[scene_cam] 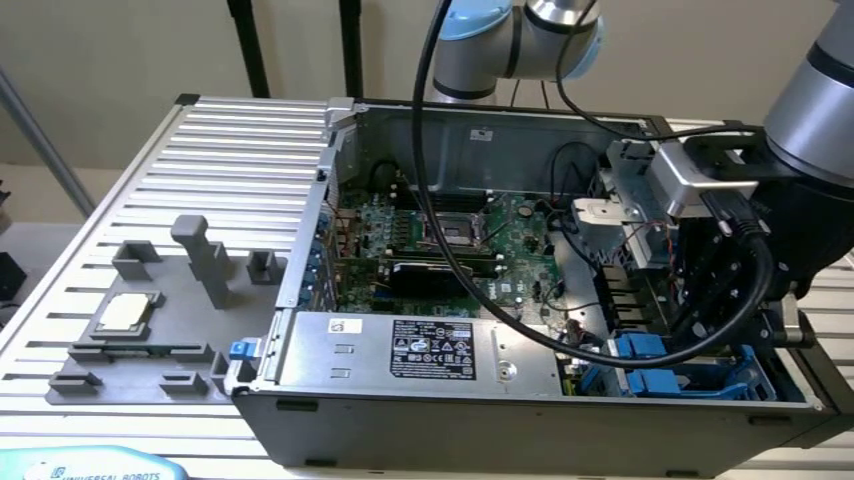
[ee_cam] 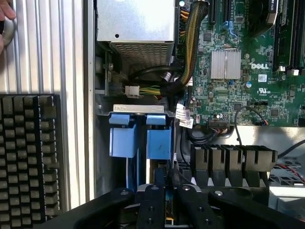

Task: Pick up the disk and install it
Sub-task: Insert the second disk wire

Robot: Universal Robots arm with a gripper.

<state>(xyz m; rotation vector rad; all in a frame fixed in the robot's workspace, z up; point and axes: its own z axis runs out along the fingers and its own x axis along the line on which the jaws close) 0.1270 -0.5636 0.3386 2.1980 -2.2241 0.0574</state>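
A slatted metal table [scene_cam: 227, 150] carries the whole scene. On it lies an open computer case [scene_cam: 534, 430] on its side, its interior facing up. The robot arm [scene_cam: 814, 100] comes in from the exterior view's right and reaches down into the case's near corner on that side, with thick black cables [scene_cam: 727, 290] looping in front of it.

Inside the case, the green motherboard [scene_cam: 441, 240] covers the floor. The long silver power supply [scene_cam: 400, 345] with a black label sits along the near wall. On the exterior view's left, beside the case, a grey fixture [scene_cam: 147, 320] rests on the table with a small square silver chip [scene_cam: 124, 312] seated in it.

In the wrist view, a black keyboard [ee_cam: 28, 157] lies on the table outside the case wall, and part of a person's hand [ee_cam: 5, 24] shows at the picture's corner. Two blue frames stand side by side in the drive bay, between the power supply and the gripper [ee_cam: 167, 190].

The gripper's black fingers [ee_cam: 152, 210] are drawn close together, leaving a narrow gap. The disk [ee_cam: 158, 143] appears edge-on as the blue frame nearer the motherboard. Its blue edge runs down into that gap, so the fingers appear to pinch it as it stands in the bay. Its metal face and label cannot be made out from this angle.
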